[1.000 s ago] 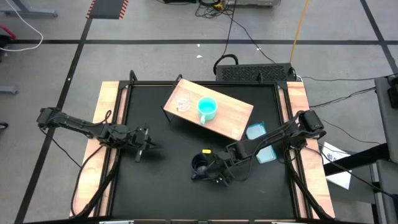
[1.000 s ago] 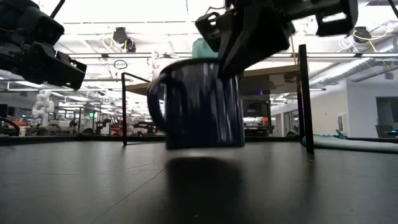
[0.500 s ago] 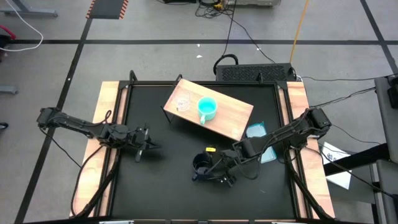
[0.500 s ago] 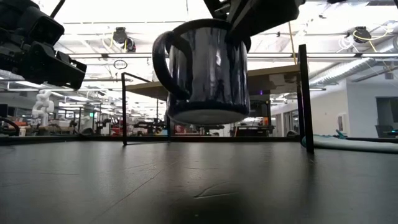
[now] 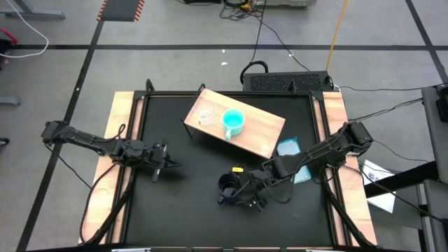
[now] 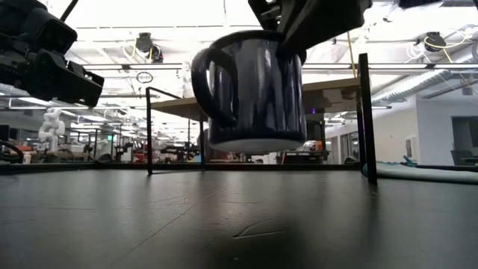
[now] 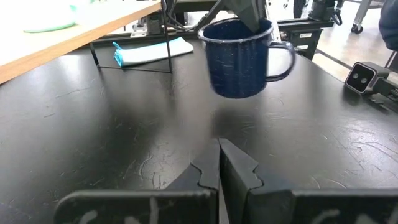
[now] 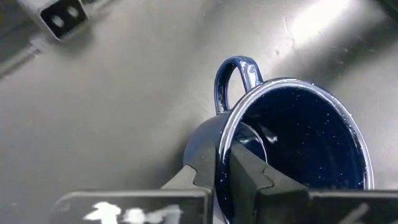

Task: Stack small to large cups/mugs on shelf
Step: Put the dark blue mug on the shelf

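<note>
From above, your right gripper [image 5: 241,194] pinches the rim of the dark speckled enamel mug [image 5: 227,186] near the table's front; the light wooden shelf on dark legs [image 5: 259,131] lies beyond it, toward the far edge. The turquoise handled mug [image 5: 232,121] and small clear cup [image 5: 205,115] stand there. Level with the table, the mug hangs clear of it. Your left gripper [image 7: 219,163] waits with fingers together.

No text, label, brand, number or sign can be read in any of the views.
</note>
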You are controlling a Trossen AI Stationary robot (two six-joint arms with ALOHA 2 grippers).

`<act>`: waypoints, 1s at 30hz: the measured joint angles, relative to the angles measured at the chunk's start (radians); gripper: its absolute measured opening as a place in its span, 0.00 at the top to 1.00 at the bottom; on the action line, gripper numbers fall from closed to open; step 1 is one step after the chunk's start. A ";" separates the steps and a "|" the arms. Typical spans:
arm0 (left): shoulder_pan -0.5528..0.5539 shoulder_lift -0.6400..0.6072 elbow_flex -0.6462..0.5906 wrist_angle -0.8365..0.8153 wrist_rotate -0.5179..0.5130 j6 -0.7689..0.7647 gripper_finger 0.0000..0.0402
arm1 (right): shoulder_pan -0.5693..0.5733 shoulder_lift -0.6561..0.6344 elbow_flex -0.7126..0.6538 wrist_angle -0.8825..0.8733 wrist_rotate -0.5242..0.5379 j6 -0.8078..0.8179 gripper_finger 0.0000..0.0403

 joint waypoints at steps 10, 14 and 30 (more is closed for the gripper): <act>0.000 0.000 0.000 -0.001 0.000 0.000 0.98 | 0.004 -0.100 0.000 -0.067 0.106 0.009 0.97; 0.000 0.000 0.000 -0.001 0.000 0.000 0.98 | 0.007 -0.151 0.000 -0.088 0.106 0.012 0.97; 0.000 0.000 0.000 -0.001 0.000 0.001 0.98 | 0.006 -0.263 0.000 -0.125 0.102 0.060 0.97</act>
